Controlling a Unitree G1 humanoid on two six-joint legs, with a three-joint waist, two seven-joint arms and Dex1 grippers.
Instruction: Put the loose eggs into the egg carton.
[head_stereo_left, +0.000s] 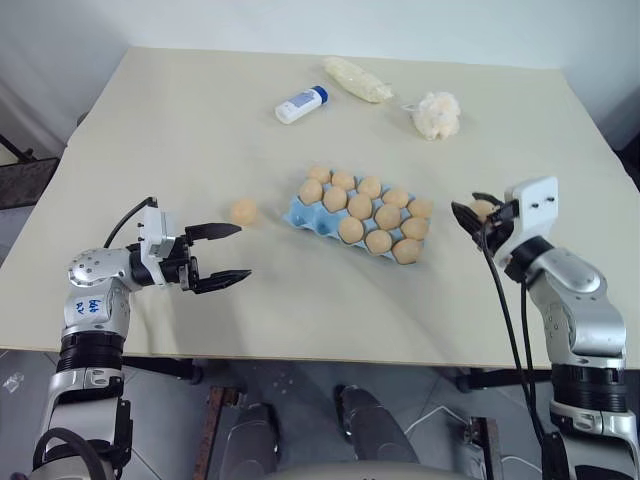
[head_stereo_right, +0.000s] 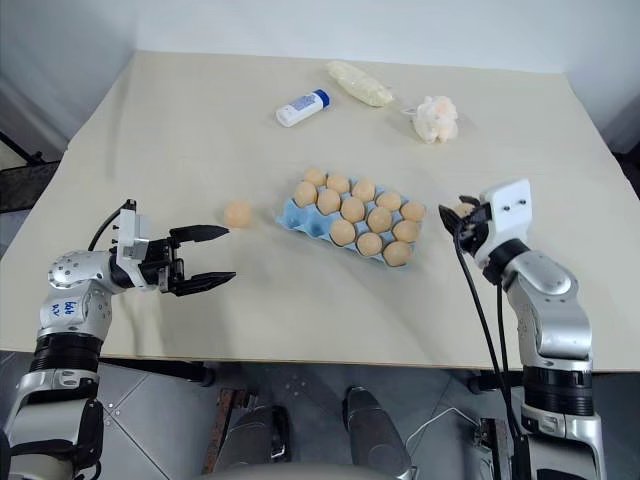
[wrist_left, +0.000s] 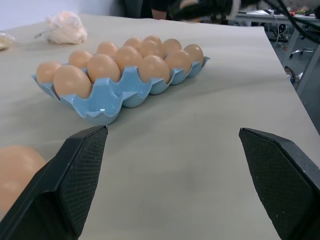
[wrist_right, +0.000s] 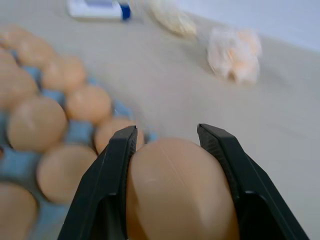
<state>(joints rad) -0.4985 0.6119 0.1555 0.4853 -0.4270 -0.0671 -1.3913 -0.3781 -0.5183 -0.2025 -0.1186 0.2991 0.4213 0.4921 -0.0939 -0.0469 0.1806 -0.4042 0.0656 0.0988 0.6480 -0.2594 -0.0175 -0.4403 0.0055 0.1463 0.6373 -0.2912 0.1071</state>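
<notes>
Right claw (wrist_right: 167, 137) is gripping one loose egg (wrist_right: 182, 192) beside the egg carton (head_stereo_left: 300, 214). Left claw (head_stereo_left: 228, 254) is resting released near another egg (head_stereo_left: 243, 210) on the desk (head_stereo_left: 180, 130).

Both head views look down from above the near edge of the table (head_stereo_left: 200, 120), sharing nearly all of it, while each wrist camera sits low and close, both facing the egg carton (wrist_left: 107, 100) near the table's middle.

Loose egg (head_stereo_left: 243, 210) left of egg carton (head_stereo_left: 301, 214).
</notes>
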